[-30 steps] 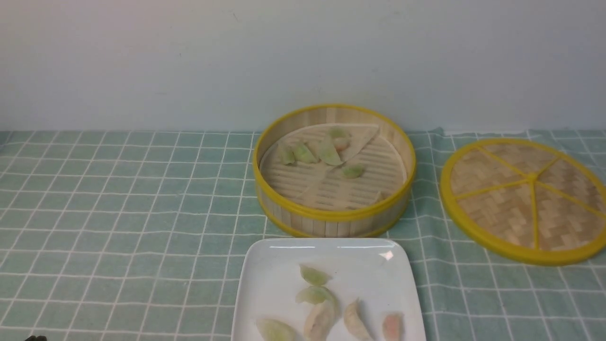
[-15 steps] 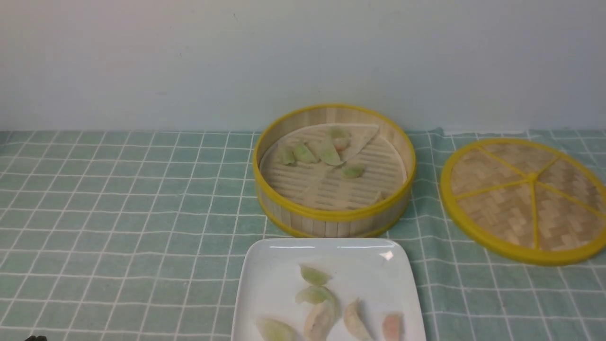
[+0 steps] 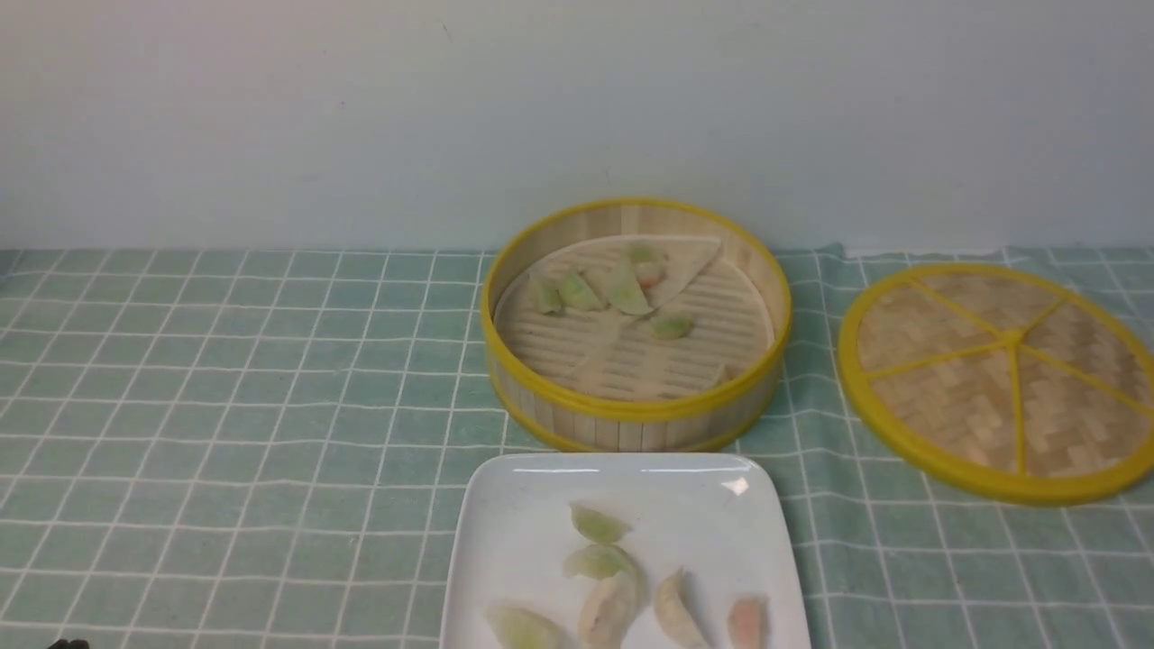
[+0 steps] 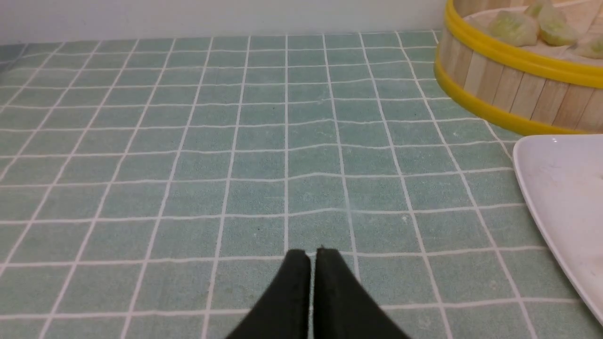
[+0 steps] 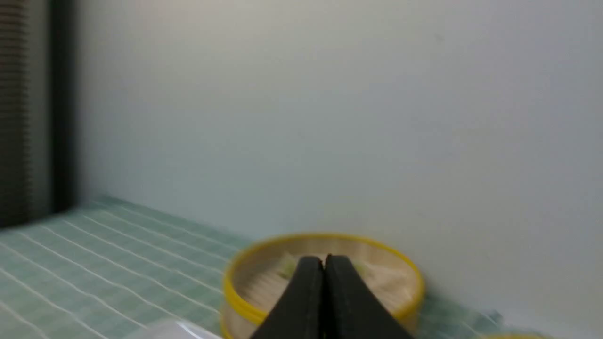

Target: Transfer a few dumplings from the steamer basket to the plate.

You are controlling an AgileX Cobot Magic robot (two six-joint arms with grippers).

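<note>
The steamer basket (image 3: 636, 413) stands mid-table and holds several pale green dumplings (image 3: 672, 324) on its slatted floor. The white square plate (image 3: 523, 523) lies in front of it with several dumplings (image 3: 597, 525) on it. In the left wrist view my left gripper (image 4: 312, 254) is shut and empty, low over the checked cloth, well to the side of the basket (image 4: 499, 80) and plate (image 4: 556, 188). In the right wrist view, which is blurred, my right gripper (image 5: 324, 259) is shut and empty, raised, with the basket (image 5: 245, 296) beyond it. Neither gripper shows clearly in the front view.
The flat woven lid (image 3: 1001, 379) with yellow spokes lies to the right of the basket. A green checked cloth (image 3: 225, 406) covers the table. A pale wall (image 3: 361, 108) stands close behind the basket. A dark bit of arm (image 3: 68, 644) shows at the bottom left corner.
</note>
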